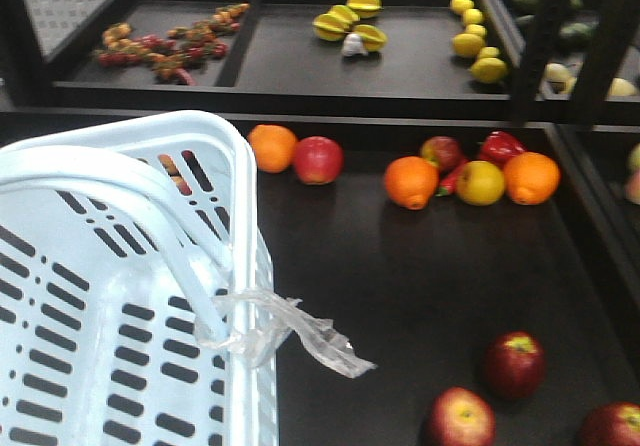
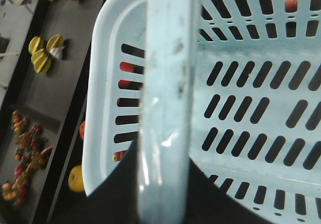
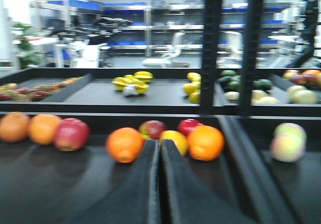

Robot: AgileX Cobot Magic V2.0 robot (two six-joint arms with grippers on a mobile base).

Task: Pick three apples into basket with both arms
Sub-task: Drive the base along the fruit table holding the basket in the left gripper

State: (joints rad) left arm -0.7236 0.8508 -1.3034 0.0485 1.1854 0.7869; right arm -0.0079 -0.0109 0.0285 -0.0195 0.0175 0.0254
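- A pale blue-white rectangular plastic basket (image 1: 120, 296) with slotted walls is seen at the lower left of the front view, mouth upward. Its right-hand wall, and so its long axis, runs from the near edge towards the back of the dark shelf tray (image 1: 380, 266).
- Its hoop handle (image 1: 130, 196) is raised and crosses the mouth from side to side. A scrap of clear film (image 1: 300, 336) is tied where the handle meets the right wall and trails over the tray.
- Three dark maroon-red apples (image 1: 515, 364) lie on the tray at the lower right, well apart from the basket. The yellow-green stem end of the farthest one is turned upward.
- The right gripper (image 3: 159, 142) is pointed level at a row of fruit. Its two dark fingers (image 3: 145, 174) are brought together with only a thin slit between, and nothing is held.
- The left gripper (image 2: 163, 184) shows only as a dark blur either side of the handle, closed on it.
- Round oranges (image 1: 411, 182), a yellow apple (image 1: 480, 182) and a brighter red apple (image 1: 318, 159) are ranged along the back of the tray.
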